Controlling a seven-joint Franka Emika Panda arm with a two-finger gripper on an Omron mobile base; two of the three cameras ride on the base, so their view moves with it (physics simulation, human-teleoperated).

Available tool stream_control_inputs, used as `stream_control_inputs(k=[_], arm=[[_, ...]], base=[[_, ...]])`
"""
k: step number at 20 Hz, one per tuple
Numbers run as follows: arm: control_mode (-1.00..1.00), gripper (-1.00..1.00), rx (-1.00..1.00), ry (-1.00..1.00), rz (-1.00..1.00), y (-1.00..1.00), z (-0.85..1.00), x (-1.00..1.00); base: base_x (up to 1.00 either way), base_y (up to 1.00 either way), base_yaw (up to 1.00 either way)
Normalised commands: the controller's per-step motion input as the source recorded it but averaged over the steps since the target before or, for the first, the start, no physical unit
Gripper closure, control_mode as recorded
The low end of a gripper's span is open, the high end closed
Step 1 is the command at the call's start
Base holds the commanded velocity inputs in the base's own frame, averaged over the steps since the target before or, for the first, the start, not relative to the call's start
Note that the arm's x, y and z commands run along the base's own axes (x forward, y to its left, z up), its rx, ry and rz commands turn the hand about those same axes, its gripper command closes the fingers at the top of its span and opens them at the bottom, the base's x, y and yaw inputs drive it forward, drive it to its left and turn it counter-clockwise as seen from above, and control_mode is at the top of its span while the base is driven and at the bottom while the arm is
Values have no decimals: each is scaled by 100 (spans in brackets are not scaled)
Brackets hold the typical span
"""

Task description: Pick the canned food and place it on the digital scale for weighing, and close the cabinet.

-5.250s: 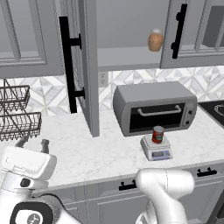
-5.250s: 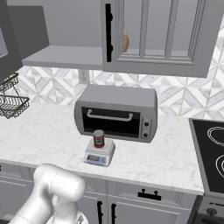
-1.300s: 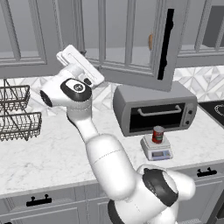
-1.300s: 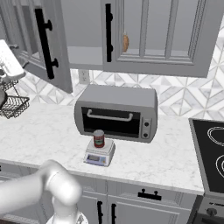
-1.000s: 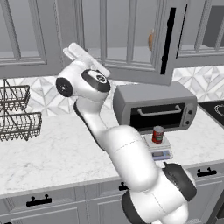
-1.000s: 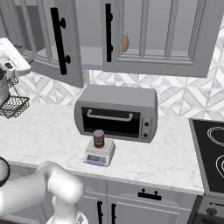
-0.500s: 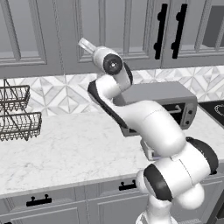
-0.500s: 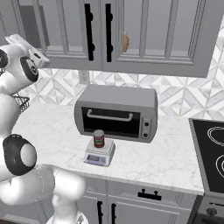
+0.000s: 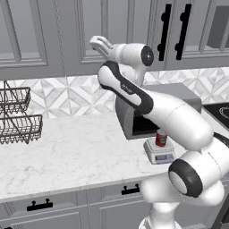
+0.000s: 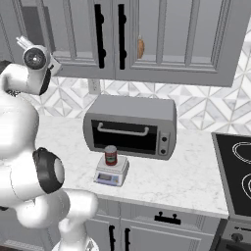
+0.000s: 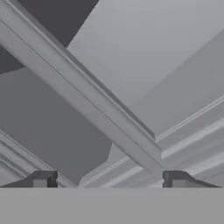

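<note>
The red-labelled canned food [image 9: 161, 137] [image 10: 111, 155] stands upright on the small light-grey digital scale [image 9: 159, 154] [image 10: 111, 176], in front of the toaster oven. The grey upper cabinet [image 9: 134, 27] [image 10: 73, 34] has its doors flat and shut, black bar handles [image 9: 164, 31] [image 10: 99, 34] side by side. My gripper [image 9: 98, 43] [image 10: 22, 41] [image 11: 109, 181] is raised against the cabinet door's panel, well left of the handles. It is open, with nothing between its fingertips [image 11: 43, 178], and the door's mouldings [image 11: 100, 109] lie right in front of them.
A large grey toaster oven [image 9: 179, 96] [image 10: 130, 126] sits behind the scale. A wire basket rack [image 9: 18, 116] stands at the far left of the marble counter [image 9: 71, 152]. A black stovetop [image 10: 235, 171] lies to the right. A brown jar [image 10: 140, 48] shows behind the right-hand door.
The cabinet door has swung from partly open to fully shut. My arm swept right with it, and the hand now rests by the closed door. Can and scale have not moved.
</note>
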Motion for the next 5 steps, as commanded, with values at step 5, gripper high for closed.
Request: stream_control_inputs(k=[5], arm=[[-100,-100,0,1,8,-34,-93,100]], base=[[0,0,0]])
